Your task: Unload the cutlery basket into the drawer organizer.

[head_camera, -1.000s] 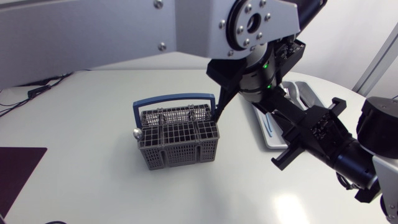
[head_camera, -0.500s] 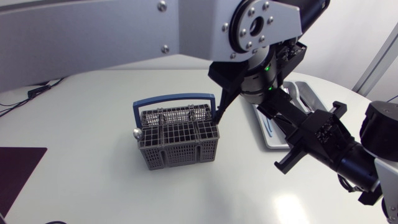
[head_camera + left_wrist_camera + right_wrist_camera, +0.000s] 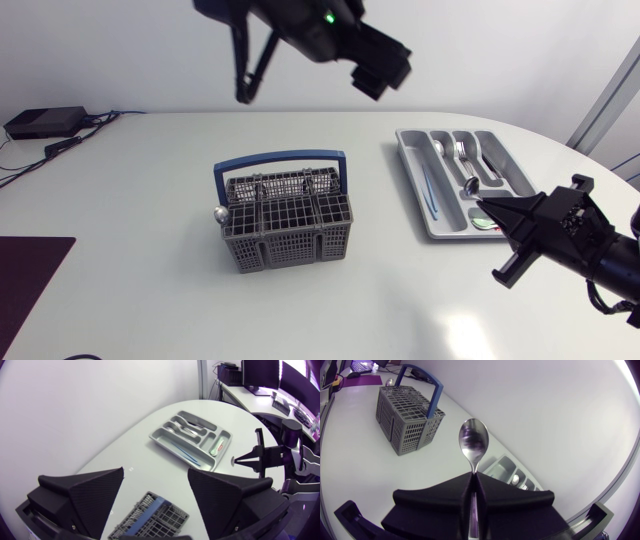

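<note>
head view: you look down on a white desk (image 3: 130, 200). the cutlery basket (image 3: 285, 225) stands near its middle and the drawer organizer (image 3: 412, 172) lies to the right, well apart from it.
cutlery basket: grey mesh, upright, with a blue handle (image 3: 280, 158) arched over it. metal pieces show in its far row, and a round metal end (image 3: 220, 213) sticks out at its left near corner.
drawer organizer: a grey tray of long compartments, lying flat. you can see spoons in the middle compartments, a thin blue piece (image 3: 428, 198) in the left one and a pale green piece (image 3: 484, 223) at the near end.
right arm: your right arm (image 3: 585, 245) comes in from the right near side. its tip is at the organizer's near right corner.
right jaws: clenched on a spoon (image 3: 473, 442), grasping the handle from both sides. the bowl sticks out ahead of them, with the organizer beyond it and the basket farther off to one side.
left arm: your left arm (image 3: 320, 25) hangs high over the far side of the desk, well above the basket.
left jaws: released, the two fingers (image 3: 82, 495) spread wide with nothing held. the left wrist view looks down between them onto the basket and the organizer.
mat: a dark purple mat (image 3: 25, 275) lies at the desk's left near edge.
</note>
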You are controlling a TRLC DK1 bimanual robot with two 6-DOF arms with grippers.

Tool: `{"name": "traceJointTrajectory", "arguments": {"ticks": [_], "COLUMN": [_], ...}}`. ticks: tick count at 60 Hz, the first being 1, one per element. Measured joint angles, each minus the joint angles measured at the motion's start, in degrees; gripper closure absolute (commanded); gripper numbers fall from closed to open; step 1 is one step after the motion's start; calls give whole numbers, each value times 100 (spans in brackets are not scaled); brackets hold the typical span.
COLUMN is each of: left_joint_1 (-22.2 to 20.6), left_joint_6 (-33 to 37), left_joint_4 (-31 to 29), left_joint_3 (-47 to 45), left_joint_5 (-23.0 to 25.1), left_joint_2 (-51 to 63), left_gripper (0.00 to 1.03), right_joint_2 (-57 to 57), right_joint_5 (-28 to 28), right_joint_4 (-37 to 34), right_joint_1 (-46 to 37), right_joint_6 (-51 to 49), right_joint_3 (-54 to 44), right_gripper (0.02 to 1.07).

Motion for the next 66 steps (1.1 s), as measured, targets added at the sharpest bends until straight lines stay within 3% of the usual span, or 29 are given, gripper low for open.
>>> {"name": "traceJointTrajectory", "arguments": {"ticks": [12,25,40,55,66], "left_joint_1": [417,684,1300,1928,2192], "left_joint_6": [807,2380,4258,5674,6634], "left_joint_4": [0,-15,153,-131,-175], "left_joint_3": [-402,-1886,-3268,-3877,-4308], "left_joint_5": [313,737,892,1342,1373], "left_joint_2": [-730,-1696,-2433,-2500,-2579], "left_gripper": [10,10,10,12,15], "right_joint_2": [1067,2697,4153,5366,5820], "right_joint_5": [-1062,-1235,-647,22,409], "right_joint_4": [-433,-1325,-2205,-2988,-3375], "right_joint_1": [-1137,-1779,-1757,-1600,-1486], "right_joint_6": [-1128,-2861,-4172,-4872,-5213], "right_joint_3": [402,1556,2900,4138,4594], "right_gripper": [98,98,98,98,98]}}
